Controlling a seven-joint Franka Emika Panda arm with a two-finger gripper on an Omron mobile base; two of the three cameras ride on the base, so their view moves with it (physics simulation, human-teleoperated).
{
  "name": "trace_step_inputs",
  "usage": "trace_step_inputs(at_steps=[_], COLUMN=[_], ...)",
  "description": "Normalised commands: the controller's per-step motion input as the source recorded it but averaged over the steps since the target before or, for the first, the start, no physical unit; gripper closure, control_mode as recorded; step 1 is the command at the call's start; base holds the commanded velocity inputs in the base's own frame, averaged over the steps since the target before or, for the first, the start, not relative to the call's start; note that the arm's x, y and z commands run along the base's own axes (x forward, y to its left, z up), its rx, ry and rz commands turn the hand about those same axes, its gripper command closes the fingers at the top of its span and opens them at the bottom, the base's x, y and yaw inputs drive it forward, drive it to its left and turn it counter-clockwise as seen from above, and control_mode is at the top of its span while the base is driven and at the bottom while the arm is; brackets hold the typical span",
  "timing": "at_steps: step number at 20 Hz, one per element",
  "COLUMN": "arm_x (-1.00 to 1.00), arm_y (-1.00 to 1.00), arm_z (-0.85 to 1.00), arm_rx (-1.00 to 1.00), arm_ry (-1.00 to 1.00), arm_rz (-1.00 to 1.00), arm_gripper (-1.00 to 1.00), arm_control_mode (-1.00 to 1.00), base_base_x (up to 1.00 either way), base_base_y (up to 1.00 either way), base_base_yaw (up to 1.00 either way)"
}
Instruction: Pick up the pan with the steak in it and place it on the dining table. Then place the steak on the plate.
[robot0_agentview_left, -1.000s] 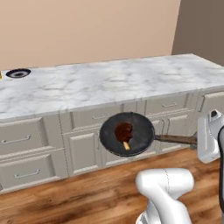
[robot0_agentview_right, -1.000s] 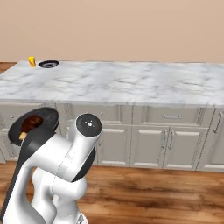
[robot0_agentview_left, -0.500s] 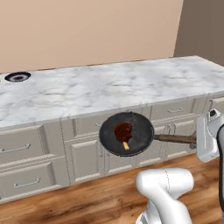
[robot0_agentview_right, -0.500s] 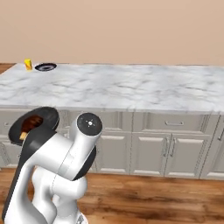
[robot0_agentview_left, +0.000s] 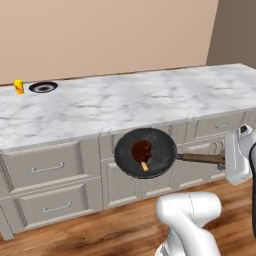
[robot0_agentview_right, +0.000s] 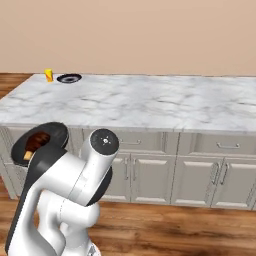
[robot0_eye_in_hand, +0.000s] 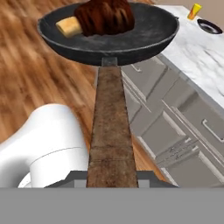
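Pan (robot0_agentview_left: 150, 154) with steak (robot0_agentview_left: 141, 149) held by end effector (robot0_agentview_left: 226, 160).

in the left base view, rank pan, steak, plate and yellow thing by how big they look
1. pan, though it is held nearer the camera
2. steak
3. plate, far back on the counter, so true size is unsure
4. yellow thing

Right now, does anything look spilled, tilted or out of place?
Only the pan's tilt stands out. The pan hangs tilted in front of the cabinets, held by its handle in the pincer, and the steak sits inside it.
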Motion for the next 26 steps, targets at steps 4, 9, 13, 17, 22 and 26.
trace_step_inputs(at_steps=[4, 9, 13, 17, 22, 26], arm_x=[0.00, 0.00, 0.00, 0.00, 0.00, 0.00], arm_y=[0.00, 0.00, 0.00, 0.00, 0.00, 0.00], arm_z=[0.00, 0.00, 0.00, 0.00, 0.00, 0.00], arm_rx=[0.00, 0.00, 0.00, 0.00, 0.00, 0.00], arm_ry=[0.00, 0.00, 0.00, 0.00, 0.00, 0.00], arm_rz=[0.00, 0.00, 0.00, 0.00, 0.00, 0.00], arm_gripper=[1.00, 1.00, 1.00, 1.00, 1.00, 1.00], arm_control_mode=[1.00, 1.00, 1.00, 1.00, 1.00, 1.00], base_base_x=[0.02, 0.03, 0.02, 0.00, 0.00, 0.00], base_base_y=[1.00, 1.00, 1.00, 1.00, 1.00, 1.00], base_base_yaw=[0.00, 0.00, 0.00, 0.00, 0.01, 0.01])
